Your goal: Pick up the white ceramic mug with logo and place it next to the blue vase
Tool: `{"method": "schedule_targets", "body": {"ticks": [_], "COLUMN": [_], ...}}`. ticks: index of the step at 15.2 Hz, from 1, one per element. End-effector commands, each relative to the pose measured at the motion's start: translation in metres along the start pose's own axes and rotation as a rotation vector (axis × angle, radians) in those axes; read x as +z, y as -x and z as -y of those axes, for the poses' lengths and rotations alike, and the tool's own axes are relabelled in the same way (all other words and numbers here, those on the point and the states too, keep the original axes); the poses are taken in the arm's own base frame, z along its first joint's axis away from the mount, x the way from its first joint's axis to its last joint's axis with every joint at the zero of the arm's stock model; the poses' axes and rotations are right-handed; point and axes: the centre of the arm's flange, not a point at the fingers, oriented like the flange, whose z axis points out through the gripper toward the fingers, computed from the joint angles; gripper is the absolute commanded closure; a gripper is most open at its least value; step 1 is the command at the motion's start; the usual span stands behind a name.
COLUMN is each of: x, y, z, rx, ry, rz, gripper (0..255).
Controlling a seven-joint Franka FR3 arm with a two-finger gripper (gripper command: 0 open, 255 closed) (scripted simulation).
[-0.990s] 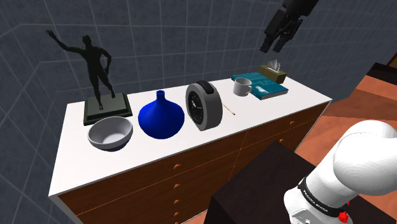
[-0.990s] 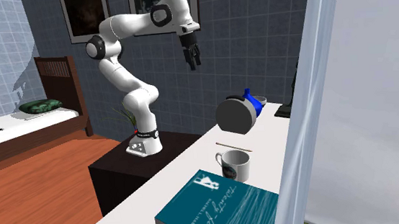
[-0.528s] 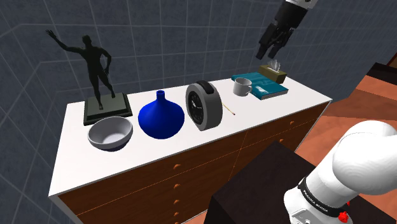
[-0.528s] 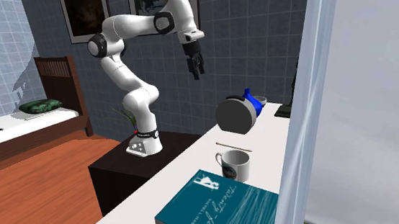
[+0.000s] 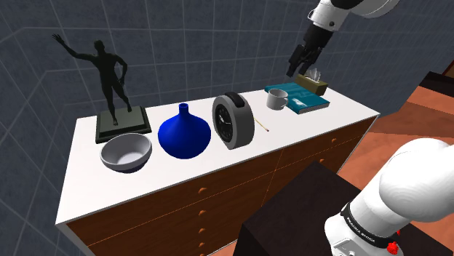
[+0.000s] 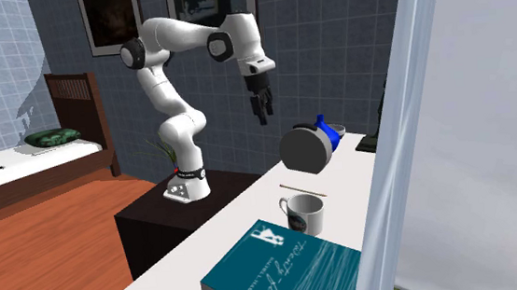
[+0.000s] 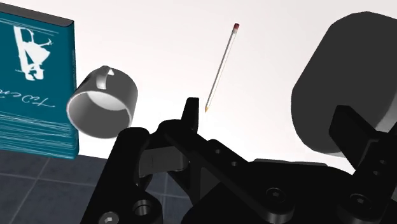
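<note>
The gripper (image 5: 300, 62) hangs in the air high up near the middle of the tabletop (image 5: 182, 178). Its two black fingers are spread apart with nothing between them, as the wrist view (image 7: 267, 109) shows. In the second exterior view the gripper (image 6: 262, 111) points down, well above the things on the tabletop.

The white mug (image 5: 276, 99) stands upright on the white tabletop, just beside a corner of the teal book (image 5: 307, 97), and apart from the gripper. In the second exterior view a dark logo shows on the mug's (image 6: 302, 213) side. From the wrist camera the mug (image 7: 103, 102) shows its open mouth, with the book (image 7: 32, 76) on one side and the pencil (image 7: 219, 67) on the other.

The pencil (image 5: 262, 125) lies flat between the mug and a round dark clock (image 5: 234, 121) that stands on edge. The blue vase (image 5: 185, 134) stands beyond the clock toward the shoulder view's left, well apart from the mug. Next along are a grey bowl (image 5: 126, 153) and a dark statue (image 5: 113, 80) of a figure on a square base. A tissue box (image 5: 311, 83) sits behind the book.
</note>
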Motion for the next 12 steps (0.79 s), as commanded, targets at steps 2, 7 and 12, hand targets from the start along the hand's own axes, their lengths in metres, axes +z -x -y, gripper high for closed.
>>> {"method": "schedule_targets", "body": {"ticks": [2, 7, 12], "x": [0.020, 0.055, 0.090], "y": [-0.014, -0.038, -0.061], "z": [-0.032, -0.082, -0.132], "rx": [0.001, 0.003, 0.005], "ry": [0.006, 0.013, 0.020], "rz": [0.002, 0.007, 0.011], "gripper": [0, 0, 0]}}
